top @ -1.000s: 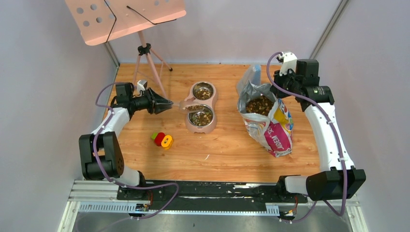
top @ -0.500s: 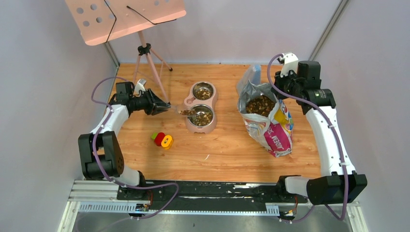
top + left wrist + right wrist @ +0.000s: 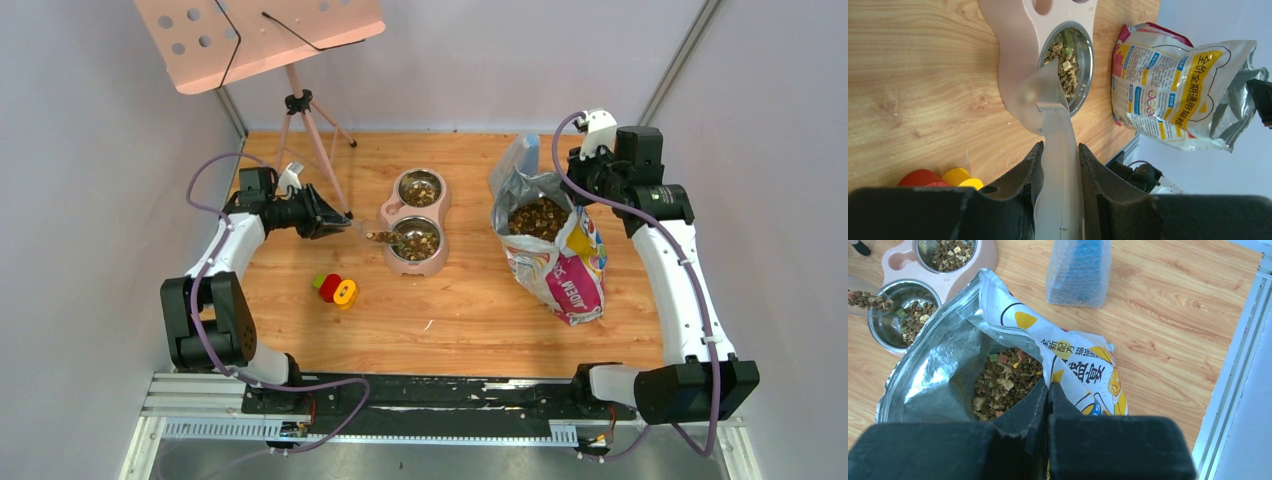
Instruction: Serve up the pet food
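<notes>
- Left gripper (image 3: 1058, 150): jaws clamped on the flat handle of a clear plastic scoop (image 3: 1045, 95)
- Right gripper (image 3: 1048, 387): jaws pinched together on the top rim of the bag (image 3: 565, 275), holding its mouth open
- Pet food (image 3: 1005, 380) sits in three places: most of it inside the open bag, a small load in the scoop, and some in each bowl
- From above, the scoop head is at the left rim of the near bowl (image 3: 417, 240), partly over the pink feeder (image 3: 1013, 50) and not centred on the steel
- Risk 1: if the scoop tips from where it is now, pellets would likely hit the feeder's rim and scatter onto the counter (image 3: 450, 310); cause is the off-centre position
- Risk 2: the handle looks smooth and thin, so it may twist in the jaws as the wrist rolls, and the load would drop early
- Risk 3: the bag leans, held at a single point on its rim; a tug or a release by the right arm could tip it and spill the heap
- Risk 4: the near bowl already holds a fair layer, so a full load could run over its edge
- Count: two arms, one scoop, one bag, one feeder with two steel bowls, the far bowl (image 3: 421, 188) also holding kibble
- Also one red-and-yellow toy (image 3: 336, 289), one pink stand (image 3: 260, 35) and one bubble-wrapped parcel (image 3: 1079, 270) behind the bag
</notes>
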Motion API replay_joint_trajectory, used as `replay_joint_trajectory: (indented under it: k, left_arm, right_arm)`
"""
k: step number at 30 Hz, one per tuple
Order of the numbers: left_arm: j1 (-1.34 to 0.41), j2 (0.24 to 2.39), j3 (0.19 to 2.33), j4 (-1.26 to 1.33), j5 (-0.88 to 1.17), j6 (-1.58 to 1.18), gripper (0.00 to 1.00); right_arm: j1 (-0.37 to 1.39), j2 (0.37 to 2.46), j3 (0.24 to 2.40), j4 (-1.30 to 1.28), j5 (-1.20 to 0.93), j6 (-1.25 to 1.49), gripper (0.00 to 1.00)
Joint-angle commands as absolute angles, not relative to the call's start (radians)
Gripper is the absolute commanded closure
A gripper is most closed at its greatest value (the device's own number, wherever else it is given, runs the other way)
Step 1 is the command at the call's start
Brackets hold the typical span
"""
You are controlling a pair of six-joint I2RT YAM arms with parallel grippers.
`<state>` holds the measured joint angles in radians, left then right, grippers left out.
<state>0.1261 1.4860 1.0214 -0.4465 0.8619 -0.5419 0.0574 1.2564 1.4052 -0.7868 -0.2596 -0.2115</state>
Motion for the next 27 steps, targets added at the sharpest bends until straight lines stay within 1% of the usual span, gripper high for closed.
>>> replay_joint_trajectory:
  k: [1, 16, 23, 27]
  left_arm:
    - [0.128, 1.475, 1.071, -0.480, 0.847, -0.468, 1.00]
    - [0.040, 1.456, 1.145, -0.576, 0.783, -0.319, 1.00]
    - [0.010, 1.450, 1.165, -0.601, 0.761, -0.278, 1.00]
    - [-0.036, 1.453, 1.173, -0.604, 0.759, -0.271, 1.00]
  right_arm:
    - [0.054, 1.233, 1.399, -0.721, -0.258, -0.229, 1.00]
    - [0.054, 1.228, 1.390, -0.715, -0.257, -0.229, 1.00]
    - [0.055, 1.226, 1.388, -0.713, -0.256, -0.227, 1.00]
    - [0.055, 1.223, 1.387, -0.714, -0.255, -0.227, 1.00]
